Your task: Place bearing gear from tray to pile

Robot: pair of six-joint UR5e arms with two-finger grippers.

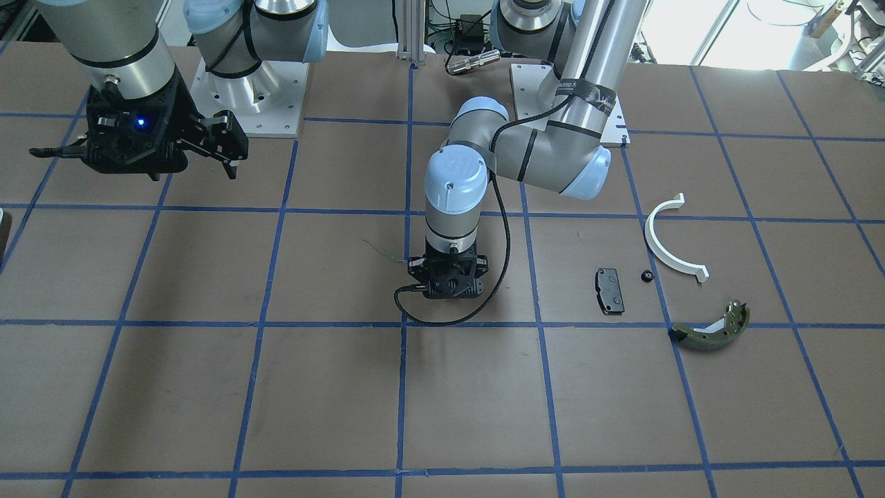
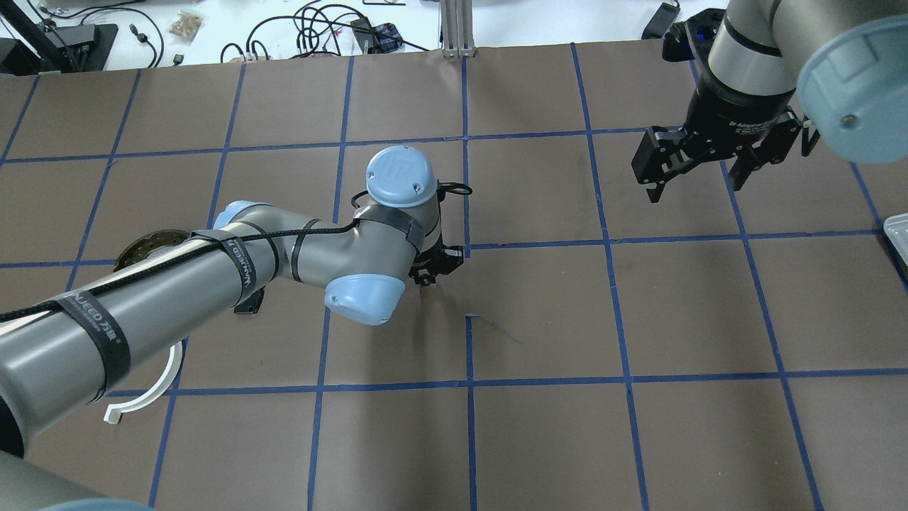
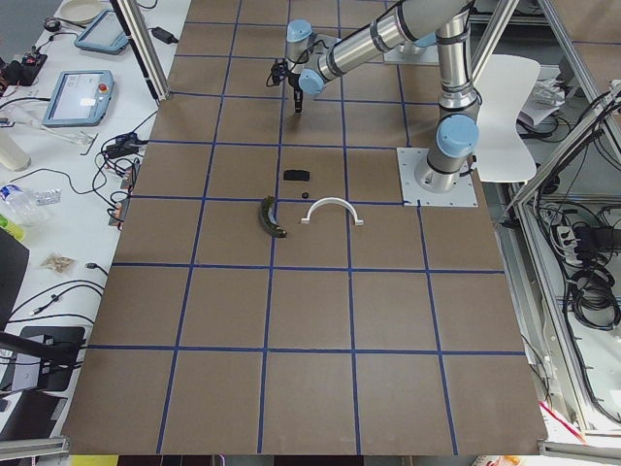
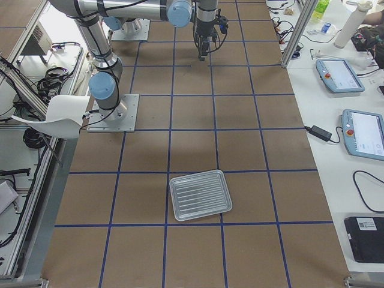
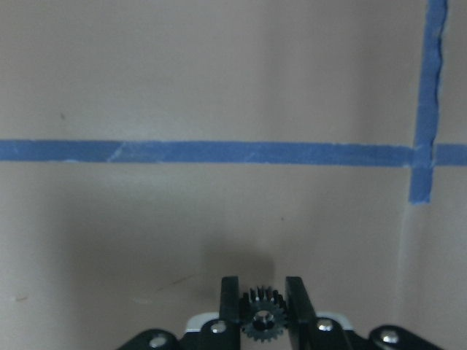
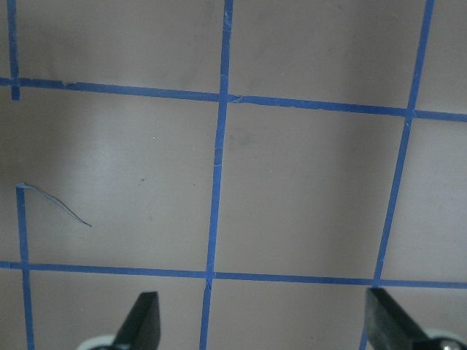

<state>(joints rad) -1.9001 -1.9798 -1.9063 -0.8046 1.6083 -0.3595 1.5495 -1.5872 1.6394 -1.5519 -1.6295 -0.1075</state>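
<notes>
- Near the table's right end: tray [image 4: 200, 195], whole only in the right-side view.
- Wrist cam only: left gripper [image 5: 262, 293] pinching the bearing gear [image 5: 261, 321].
- Right gripper [image 6: 264, 324] spread wide.

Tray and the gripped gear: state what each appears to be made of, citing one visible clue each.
The tray looks metal, perhaps aluminium: silver-grey, dull sheen, ribbed floor. The gear has dark matte teeth and a brighter hub ring: blackened steel or plastic, cannot tell which.
</notes>
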